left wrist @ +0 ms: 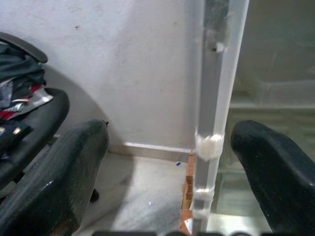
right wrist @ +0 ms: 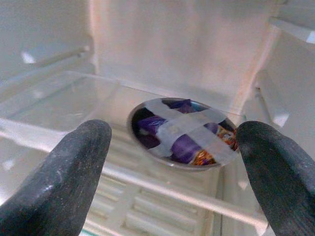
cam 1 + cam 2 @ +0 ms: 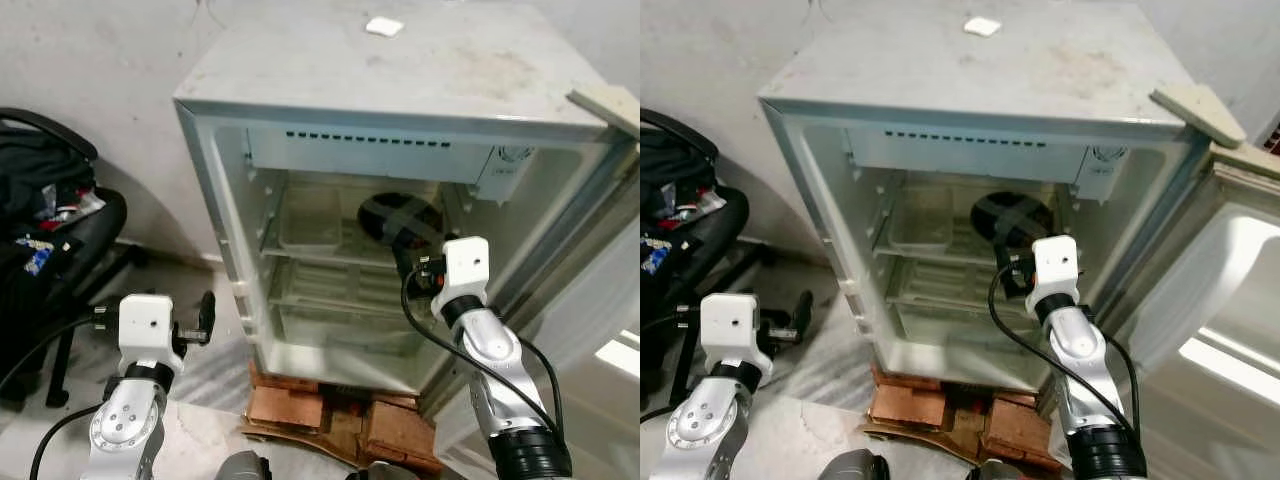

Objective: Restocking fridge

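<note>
From the head, the fridge (image 3: 400,200) stands open and the bowl (image 3: 398,218) of snacks sits on the top shelf (image 3: 320,250), right side, with the right tool (image 3: 415,262) just in front of it and the left tool (image 3: 205,315) low, outside the fridge's left edge. The left wrist shows that tool open and empty. The right wrist shows its tool wide open, holding nothing, the bowl (image 2: 184,135) straight ahead between its fingers (image 2: 64,172), so the right arm is nearer

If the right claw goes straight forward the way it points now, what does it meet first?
Most likely the round dark bowl of wrapped snacks with tape strips across its top, sitting on the fridge's upper shelf. The open right claw points at it; the gap between looks free, though depth is uncertain.
</note>
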